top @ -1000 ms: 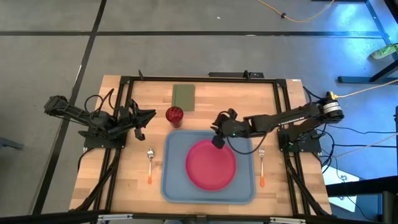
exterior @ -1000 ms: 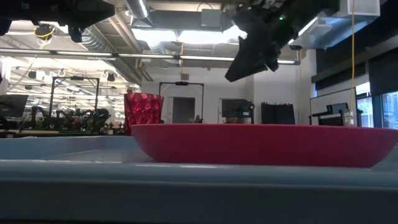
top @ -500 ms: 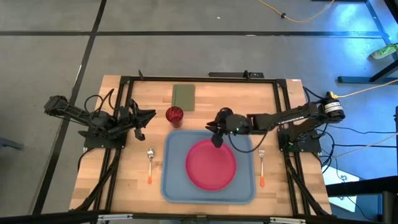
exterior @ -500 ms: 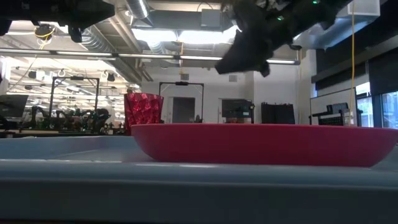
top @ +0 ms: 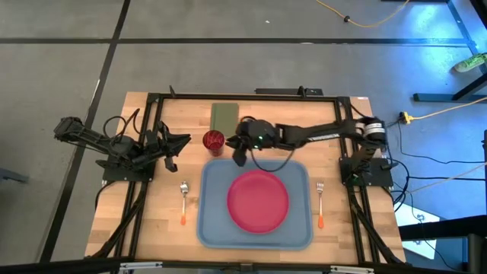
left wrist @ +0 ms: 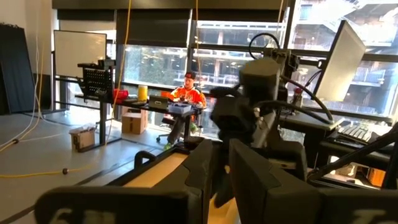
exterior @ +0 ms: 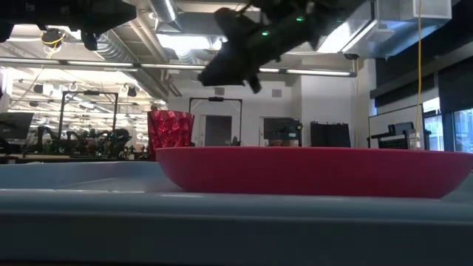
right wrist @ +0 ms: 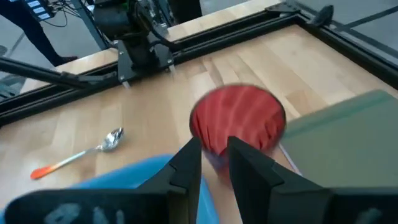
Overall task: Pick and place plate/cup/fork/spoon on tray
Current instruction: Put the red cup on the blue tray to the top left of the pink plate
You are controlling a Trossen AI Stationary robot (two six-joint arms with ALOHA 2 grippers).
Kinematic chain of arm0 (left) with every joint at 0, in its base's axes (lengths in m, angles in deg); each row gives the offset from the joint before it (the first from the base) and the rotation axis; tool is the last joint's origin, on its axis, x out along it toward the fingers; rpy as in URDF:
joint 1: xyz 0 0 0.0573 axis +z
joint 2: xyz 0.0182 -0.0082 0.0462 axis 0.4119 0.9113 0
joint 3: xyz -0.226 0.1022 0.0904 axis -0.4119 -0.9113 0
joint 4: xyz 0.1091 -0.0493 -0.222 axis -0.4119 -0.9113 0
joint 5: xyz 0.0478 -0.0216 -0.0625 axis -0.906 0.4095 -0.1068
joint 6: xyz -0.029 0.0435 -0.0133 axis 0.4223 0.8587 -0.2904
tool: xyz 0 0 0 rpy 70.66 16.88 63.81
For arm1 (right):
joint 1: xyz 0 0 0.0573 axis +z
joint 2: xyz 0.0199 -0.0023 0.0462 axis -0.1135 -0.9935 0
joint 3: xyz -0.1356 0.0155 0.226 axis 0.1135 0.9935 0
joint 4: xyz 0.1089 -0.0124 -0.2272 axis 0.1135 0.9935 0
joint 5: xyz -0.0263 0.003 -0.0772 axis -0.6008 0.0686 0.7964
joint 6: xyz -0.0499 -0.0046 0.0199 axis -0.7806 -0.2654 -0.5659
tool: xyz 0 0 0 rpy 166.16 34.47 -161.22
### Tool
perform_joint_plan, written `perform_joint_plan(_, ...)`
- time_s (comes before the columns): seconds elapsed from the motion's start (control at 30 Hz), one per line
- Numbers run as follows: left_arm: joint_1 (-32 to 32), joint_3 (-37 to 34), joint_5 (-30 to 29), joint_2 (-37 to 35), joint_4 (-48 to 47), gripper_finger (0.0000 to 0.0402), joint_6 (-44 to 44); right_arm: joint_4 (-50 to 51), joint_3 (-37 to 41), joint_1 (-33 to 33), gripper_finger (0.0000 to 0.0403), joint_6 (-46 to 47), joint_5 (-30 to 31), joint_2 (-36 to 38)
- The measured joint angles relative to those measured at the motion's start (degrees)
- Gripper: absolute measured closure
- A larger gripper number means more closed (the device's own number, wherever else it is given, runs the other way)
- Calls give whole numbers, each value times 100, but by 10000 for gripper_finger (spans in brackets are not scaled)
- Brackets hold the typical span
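Note:
The pink-red plate [top: 259,201] lies flat on the light-blue tray [top: 209,221]. The dark red cup [top: 213,140] stands upright on the wood just past the tray's far left corner; it also shows in the right wrist view [right wrist: 239,118]. The spoon [top: 183,202] lies on the table left of the tray, and the fork [top: 320,204] lies right of it. My right gripper [top: 238,156] hovers just right of the cup, above the table, with a narrow gap between its fingers [right wrist: 214,152], and holds nothing. My left gripper [top: 179,144] waits slightly open at the table's left.
An olive-green pad [top: 224,118] lies on the table just beyond the cup. A black frame [top: 251,95] runs around the table's edges. Bare wood lies between the cup and the left arm.
My right gripper has gone from above the plate's far edge toward the table's left and far side, and now stands next to the cup. The plate has stayed on the tray.

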Motion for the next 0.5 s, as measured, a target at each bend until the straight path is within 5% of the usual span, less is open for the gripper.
perform_joint_plan(0.5,1,0,1,-2,-2,355,0,3950,-3573,-423,320,139,-29,-1695)
